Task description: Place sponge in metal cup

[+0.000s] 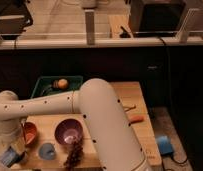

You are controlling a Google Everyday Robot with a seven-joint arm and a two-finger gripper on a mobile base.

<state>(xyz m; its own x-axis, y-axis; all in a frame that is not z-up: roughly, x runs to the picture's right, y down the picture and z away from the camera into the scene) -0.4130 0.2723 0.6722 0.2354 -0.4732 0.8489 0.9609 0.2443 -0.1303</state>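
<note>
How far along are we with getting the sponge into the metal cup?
Done: nothing yet. The metal cup stands on the table without the sponge in it.
In hand: the gripper is above the table at the front left corner. I cannot tell whether it has a hold on the sponge.
Left: grasp the sponge if it is not held yet, carry it right to the cup, in front of the purple bowl, and drop it in.

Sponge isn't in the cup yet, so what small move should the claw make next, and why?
Probably grasp the sponge, or carry it right toward the cup if it is already held. The claw sits lower left in view, and I cannot tell whether it has a hold; the cup stands apart, beside the purple bowl.
</note>
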